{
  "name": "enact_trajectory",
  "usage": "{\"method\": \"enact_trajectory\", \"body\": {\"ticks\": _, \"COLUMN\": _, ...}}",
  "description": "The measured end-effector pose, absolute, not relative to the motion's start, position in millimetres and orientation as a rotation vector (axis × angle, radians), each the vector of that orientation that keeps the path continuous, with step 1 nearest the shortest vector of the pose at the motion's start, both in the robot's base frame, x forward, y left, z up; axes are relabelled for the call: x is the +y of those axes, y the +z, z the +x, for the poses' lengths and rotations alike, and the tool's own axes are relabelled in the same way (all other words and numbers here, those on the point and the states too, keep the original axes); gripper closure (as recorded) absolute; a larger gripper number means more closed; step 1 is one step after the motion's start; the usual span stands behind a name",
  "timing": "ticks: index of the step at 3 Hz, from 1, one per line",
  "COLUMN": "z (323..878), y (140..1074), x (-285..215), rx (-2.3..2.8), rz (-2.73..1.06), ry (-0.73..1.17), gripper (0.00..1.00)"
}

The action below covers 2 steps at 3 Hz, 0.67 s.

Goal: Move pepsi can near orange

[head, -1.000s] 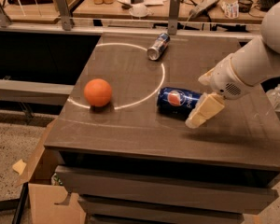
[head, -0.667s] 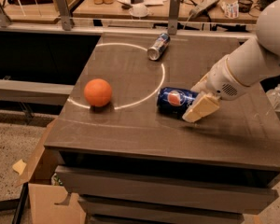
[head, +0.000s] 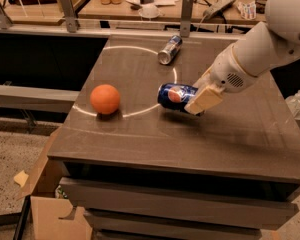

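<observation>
In your one camera view, the arm reaches in from the upper right, and the gripper [head: 199, 100] sits over the middle of the dark counter [head: 225, 139]. It is clamped on the right end of the pepsi can [head: 173, 95]. The tan near finger [head: 206, 99] lies across that end and hides it. The can is held on its side, with its round logo facing you and its free end pointing left. A shadow falls on the counter just beneath it.

You will find the orange [head: 105, 99] to the left of the can, resting on the counter. It is apart from the can, with bare surface between them. A thin white arc [head: 140, 110] painted on the counter runs from beside the orange, under the can's left end, and curves toward the back.

A slim silver-and-blue can [head: 169, 49] lies on its side near the counter's far edge, well apart from the gripper. A cardboard box [head: 47, 211] stands on the floor at the lower left.
</observation>
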State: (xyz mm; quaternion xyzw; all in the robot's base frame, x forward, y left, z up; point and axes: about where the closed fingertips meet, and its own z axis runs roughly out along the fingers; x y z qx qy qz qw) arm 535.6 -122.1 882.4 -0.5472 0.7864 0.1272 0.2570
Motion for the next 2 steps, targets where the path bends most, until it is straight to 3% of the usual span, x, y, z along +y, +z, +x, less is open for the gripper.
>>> {"method": "enact_trajectory", "body": {"ticks": 1, "z": 549.6, "y": 898.9, "x": -98.0, "rx": 2.093, "rz": -1.498, "ry": 0.383, "gripper": 1.0}}
{"method": "enact_trajectory", "body": {"ticks": 2, "z": 554.0, "y": 901.6, "x": -67.2, "rx": 2.06, "rz": -1.538, "ry": 0.419, "gripper": 1.0}}
